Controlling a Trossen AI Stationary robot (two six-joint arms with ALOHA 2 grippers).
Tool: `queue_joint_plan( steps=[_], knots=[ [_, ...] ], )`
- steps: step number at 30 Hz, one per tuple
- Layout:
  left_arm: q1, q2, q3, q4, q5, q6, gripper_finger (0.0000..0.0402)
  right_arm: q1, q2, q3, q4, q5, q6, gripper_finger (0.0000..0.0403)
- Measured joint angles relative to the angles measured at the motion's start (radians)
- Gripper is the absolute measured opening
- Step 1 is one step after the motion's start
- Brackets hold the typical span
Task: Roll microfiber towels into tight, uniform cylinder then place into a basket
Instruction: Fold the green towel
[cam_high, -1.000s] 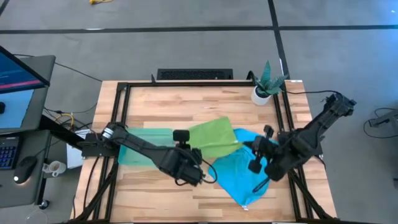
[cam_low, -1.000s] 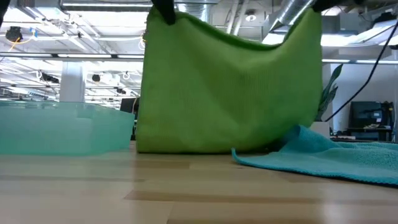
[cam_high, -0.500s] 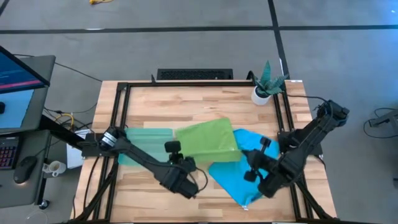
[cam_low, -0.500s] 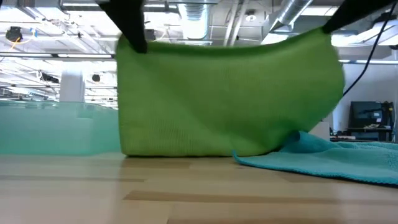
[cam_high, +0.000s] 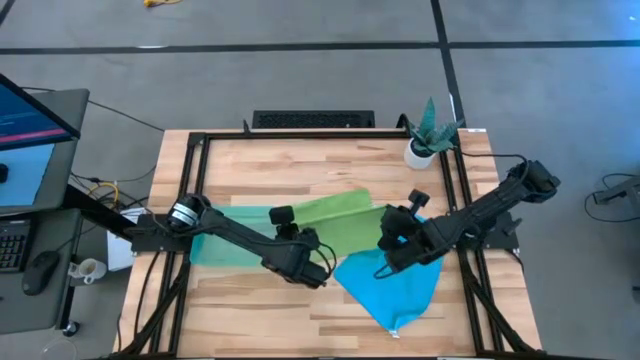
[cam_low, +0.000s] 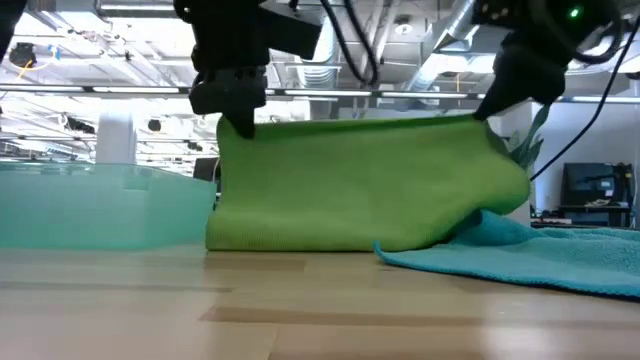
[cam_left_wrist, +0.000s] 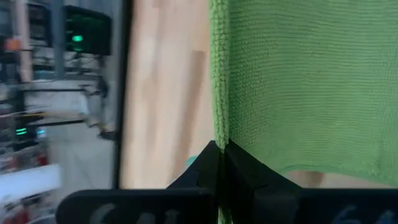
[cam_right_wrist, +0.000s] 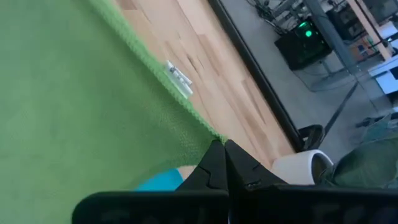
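Towel first: your lime green towel (cam_low: 360, 185) hangs as a wide sheet between the two grippers, its long axis running from 9 o'clock to 3 o'clock across the middle of the table (cam_high: 300, 165), its lower edge resting on the wood. You have the left gripper (cam_high: 318, 262) pressed together on the top corner at the 9 o'clock end, and its wrist camera shows the cloth's hem running straight into the closed fingers (cam_left_wrist: 214, 168). Your right gripper (cam_high: 392, 240) pinches the opposite top corner at the 3 o'clock end, fingertips (cam_right_wrist: 221, 158) shut on the hem. The cloth drops below both claws and sags a little between them. The sky blue towel (cam_high: 395, 285) lies flat at about 4 o'clock from the green one, its near edge touching the green cloth's base. The basket (cam_high: 235, 235) sits at 9 o'clock, just beside the hanging towel. The potted plant (cam_high: 428, 135) stands at 1 o'clock, well apart.
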Motion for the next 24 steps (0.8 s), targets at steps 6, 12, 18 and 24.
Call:
queue_joint_plan(
  steps=[6,12,18,24],
  knots=[
    [-0.008,-0.029,0.058,-0.057,-0.035,0.024,0.0,0.001,-0.017,0.041,-0.042,0.045,-0.054,0.0002],
    [0.003,-0.037,0.127,-0.058,-0.065,0.087,0.0,0.023,-0.07,0.079,-0.062,0.046,-0.055,0.0002],
    [-0.034,-0.04,0.203,-0.054,0.091,0.09,0.0,0.137,-0.108,0.095,-0.029,-0.044,0.029,0.0002],
    [-0.117,-0.04,0.195,-0.037,0.27,0.014,0.0,0.264,-0.043,0.071,0.133,-0.069,0.069,0.0002]
  ],
)
